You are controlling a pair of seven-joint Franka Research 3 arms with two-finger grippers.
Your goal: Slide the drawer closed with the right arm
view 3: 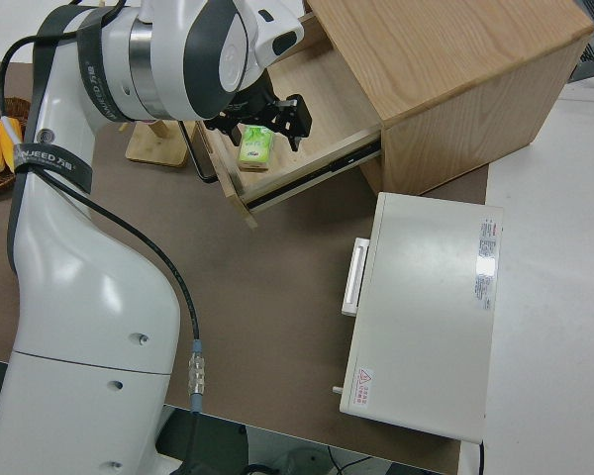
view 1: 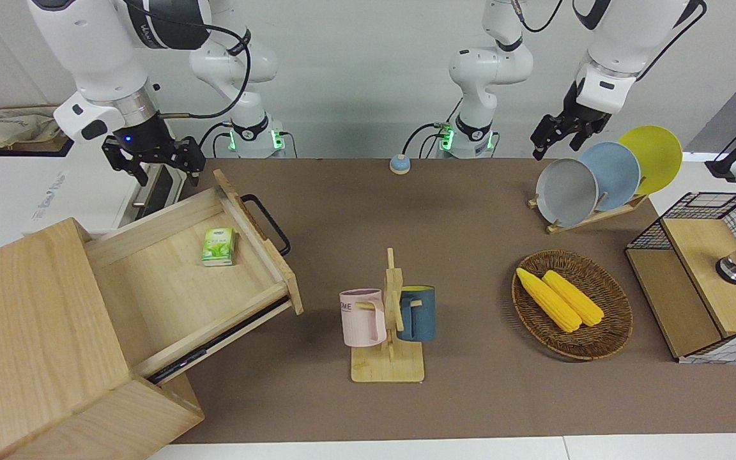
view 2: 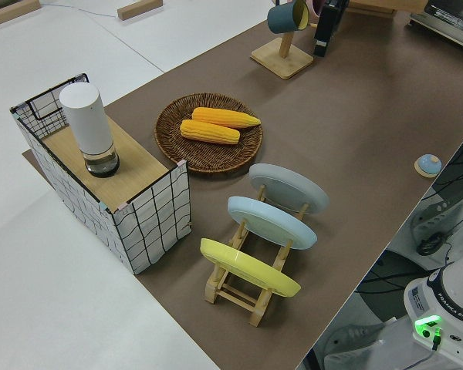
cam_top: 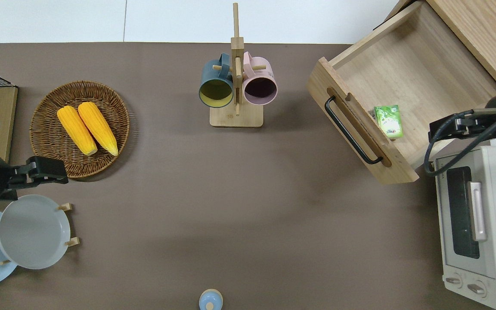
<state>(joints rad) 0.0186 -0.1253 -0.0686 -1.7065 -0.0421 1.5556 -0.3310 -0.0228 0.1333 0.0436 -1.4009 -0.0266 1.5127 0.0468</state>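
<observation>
The drawer (view 1: 170,281) stands pulled out of the light-wood box (view 1: 29,319) at the right arm's end of the table. Its black loop handle (view 1: 267,223) faces the table's middle. A green packet (view 1: 218,246) lies inside, close to the drawer's front panel. In the overhead view the drawer (cam_top: 420,73) sits askew, with its handle (cam_top: 351,131) toward the mug stand. My right gripper (view 1: 154,169) is open and empty. It hangs over the drawer's side wall next to the toaster oven (cam_top: 480,224), as the overhead view (cam_top: 439,131) shows. My left arm is parked.
A mug stand (view 1: 388,319) with a pink and a blue mug stands mid-table. A wicker basket (view 1: 604,338) holds two corn cobs. A plate rack (view 1: 598,176) and a wire-mesh box (view 1: 706,275) are at the left arm's end. A small blue knob (view 1: 399,164) lies near the robots.
</observation>
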